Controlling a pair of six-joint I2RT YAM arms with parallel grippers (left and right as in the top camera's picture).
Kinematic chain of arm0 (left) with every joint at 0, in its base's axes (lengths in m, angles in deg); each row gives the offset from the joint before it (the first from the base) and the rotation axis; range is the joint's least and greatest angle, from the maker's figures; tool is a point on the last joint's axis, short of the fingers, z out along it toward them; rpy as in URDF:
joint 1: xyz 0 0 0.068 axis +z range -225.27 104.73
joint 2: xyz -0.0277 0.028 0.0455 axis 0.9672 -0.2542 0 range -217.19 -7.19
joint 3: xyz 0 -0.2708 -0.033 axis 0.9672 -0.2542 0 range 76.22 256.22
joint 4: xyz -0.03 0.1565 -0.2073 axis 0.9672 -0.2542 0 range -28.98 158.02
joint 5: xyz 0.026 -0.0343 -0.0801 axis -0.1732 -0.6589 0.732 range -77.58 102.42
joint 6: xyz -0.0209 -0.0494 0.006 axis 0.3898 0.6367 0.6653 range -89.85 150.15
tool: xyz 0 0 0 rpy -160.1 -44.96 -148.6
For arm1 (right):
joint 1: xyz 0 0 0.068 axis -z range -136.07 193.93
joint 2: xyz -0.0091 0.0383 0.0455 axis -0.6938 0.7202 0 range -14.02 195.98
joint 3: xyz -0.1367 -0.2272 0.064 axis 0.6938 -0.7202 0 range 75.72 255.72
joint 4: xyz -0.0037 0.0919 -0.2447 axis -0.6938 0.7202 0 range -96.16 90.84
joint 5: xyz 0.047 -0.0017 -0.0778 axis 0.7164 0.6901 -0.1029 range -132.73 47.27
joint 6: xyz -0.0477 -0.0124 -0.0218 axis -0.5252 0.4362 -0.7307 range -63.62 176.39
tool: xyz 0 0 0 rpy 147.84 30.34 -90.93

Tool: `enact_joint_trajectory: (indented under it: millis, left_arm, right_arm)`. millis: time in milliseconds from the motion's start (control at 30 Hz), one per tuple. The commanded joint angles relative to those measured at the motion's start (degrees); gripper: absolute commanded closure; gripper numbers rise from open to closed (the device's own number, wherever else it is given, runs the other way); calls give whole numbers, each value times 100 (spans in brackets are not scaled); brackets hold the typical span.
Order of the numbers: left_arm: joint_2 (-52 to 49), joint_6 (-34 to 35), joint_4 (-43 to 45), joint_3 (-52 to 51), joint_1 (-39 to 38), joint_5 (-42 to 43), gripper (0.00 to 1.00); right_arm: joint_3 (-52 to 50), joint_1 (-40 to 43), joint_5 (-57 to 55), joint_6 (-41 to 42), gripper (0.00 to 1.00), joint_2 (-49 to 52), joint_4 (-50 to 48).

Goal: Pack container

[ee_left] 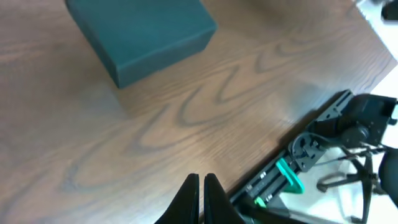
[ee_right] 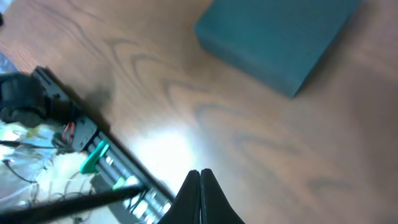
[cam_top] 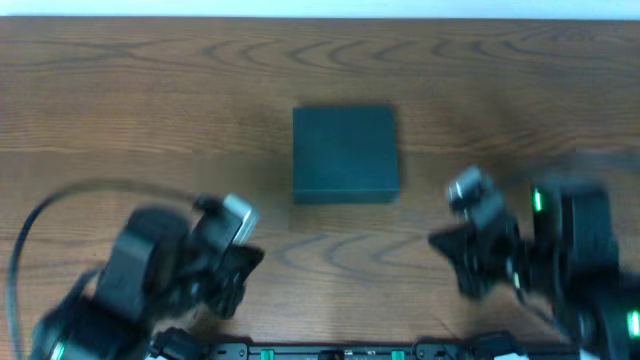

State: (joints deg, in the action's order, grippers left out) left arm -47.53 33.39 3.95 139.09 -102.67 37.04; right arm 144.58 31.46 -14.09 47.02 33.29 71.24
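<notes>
The container [cam_top: 345,153] is a dark green square box with its lid shut, standing at the middle of the wooden table. It also shows in the left wrist view [ee_left: 143,34] and in the right wrist view [ee_right: 277,34]. My left gripper [cam_top: 248,262] is shut and empty, low at the front left, well short of the box; its fingertips [ee_left: 201,180] hang over bare wood. My right gripper [cam_top: 450,245] is shut and empty at the front right, also apart from the box; its fingertips [ee_right: 199,174] hang over bare wood. No snack packets show.
The table [cam_top: 150,90] is brown wood grain. A black rail with green clips [ee_left: 286,174] runs along the table's front edge; it also shows in the right wrist view [ee_right: 93,155]. A black cable [cam_top: 30,230] loops at the front left.
</notes>
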Motion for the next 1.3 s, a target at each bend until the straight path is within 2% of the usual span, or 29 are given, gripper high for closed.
enact_joint_trajectory:
  millis: [0,67,100,133,167,200,267,333,433,833,900,1067,1267]
  left_arm:
    - [756,531,35,-564,-2,-195,94]
    - [1172,822,35,-857,-2,-529,94]
    - [1272,935,44,-946,-2,-667,94]
    - [1357,1099,52,-1038,-2,-826,85]
    - [1410,1375,48,-1128,0,-1019,53]
    - [1412,1576,50,-1178,-2,-1069,5]
    - [1403,1899,9,-1237,-2,-951,5]
    - [1403,1950,-109,-1246,-2,-1005,5]
    - [1403,1950,-256,-1246,-2,-1003,5]
    - [1419,1950,-326,-1248,-2,-1005,5]
    - [1578,1773,-302,-1255,96,-1390,5]
    - [2302,1749,479,-1788,885,-2562,5]
    - [3235,1152,1300,-2957,2026,-2627,5]
  right_arm:
    - [-721,-59,-15,807,99,-999,0]
    - [-1078,-59,-17,1038,94,-1541,-2]
    - [-1180,-59,-17,1123,77,-1714,-2]
    - [-1292,-57,-15,1226,50,-1908,0]
    - [-1386,-59,-15,1276,1,-2063,-2]
    - [-1478,-59,-13,1276,1,-2190,28]
    - [-1600,-59,59,1484,1,-2275,225]
    - [-1722,-57,70,2243,1,-2275,282]
    - [-1843,-59,4,2861,1,-2271,238]
    - [-1853,-59,4,2861,1,-2271,238]
    - [-1853,-59,4,2861,0,-2271,238]
    - [-1853,-59,2,2861,1,-2271,240]
    - [-1853,-59,4,2861,1,-2271,238]
